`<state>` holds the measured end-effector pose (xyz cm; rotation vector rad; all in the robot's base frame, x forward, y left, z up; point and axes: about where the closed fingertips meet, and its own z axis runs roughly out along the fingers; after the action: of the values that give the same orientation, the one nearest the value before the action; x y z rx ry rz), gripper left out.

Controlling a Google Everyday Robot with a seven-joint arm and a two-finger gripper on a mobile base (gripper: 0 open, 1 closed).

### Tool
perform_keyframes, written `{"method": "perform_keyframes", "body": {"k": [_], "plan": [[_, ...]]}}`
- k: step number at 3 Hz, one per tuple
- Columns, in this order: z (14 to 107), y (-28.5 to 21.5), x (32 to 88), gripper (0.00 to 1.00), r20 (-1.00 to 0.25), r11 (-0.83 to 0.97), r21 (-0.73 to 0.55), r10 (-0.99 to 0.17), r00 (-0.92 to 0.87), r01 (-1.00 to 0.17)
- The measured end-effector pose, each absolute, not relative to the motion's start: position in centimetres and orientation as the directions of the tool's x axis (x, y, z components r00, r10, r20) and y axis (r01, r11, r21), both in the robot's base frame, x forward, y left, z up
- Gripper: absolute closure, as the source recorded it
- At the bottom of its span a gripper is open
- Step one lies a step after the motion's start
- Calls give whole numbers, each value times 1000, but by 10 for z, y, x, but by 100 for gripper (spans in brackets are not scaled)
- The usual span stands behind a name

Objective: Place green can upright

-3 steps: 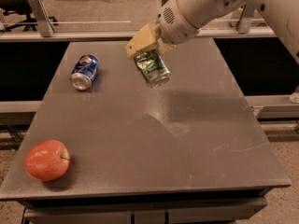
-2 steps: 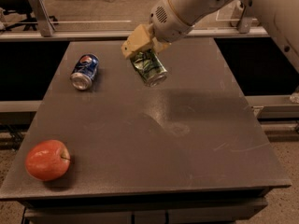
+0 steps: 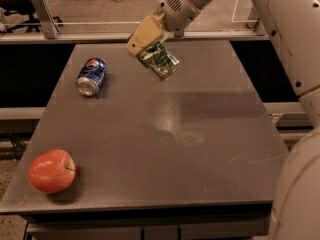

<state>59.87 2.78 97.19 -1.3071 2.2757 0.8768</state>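
Progress looks roughly half made: the green can is in the grip of the pincer, whose tan fingers are clenched on the can's upper end, but the can is not yet standing. It hangs tilted, its lower end pointing down and toward the right edge of the worktop, near the far edge and about midway between the two far corners. Whether the lower end already touches the surface or hangs just above it I cannot tell; by its slant it looks lifted rather than resting. By my judgement the pick-up is done. What is left is to turn the can until its axis is vertical, bring its base flat onto the worktop, and let go without knocking it over.

Around it, a blue Pepsi can lies on its side toward the far left corner, well apart from the green can and to its left, silver end facing the near edge. A red apple sits by the near left corner, far from both cans. The robot's white arm comes in over the far right corner and runs down along the right edge.

Nothing stands under or just beside the green can, so the spot below it seems free for setting down. The Pepsi can is the nearest neighbour and, being on its side, could roll if nudged, but it lies away from the likely placing spot. The greater risk, as I judge it, is release while the can leans
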Motion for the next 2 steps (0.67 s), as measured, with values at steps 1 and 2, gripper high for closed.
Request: {"method": "perform_keyframes", "body": {"k": [1,2], "plan": [[1015,16,589,100,-710,196,220,-639,-295,-956],[1027,18,598,100,-753,161,133,-626,-205,-978]]}}
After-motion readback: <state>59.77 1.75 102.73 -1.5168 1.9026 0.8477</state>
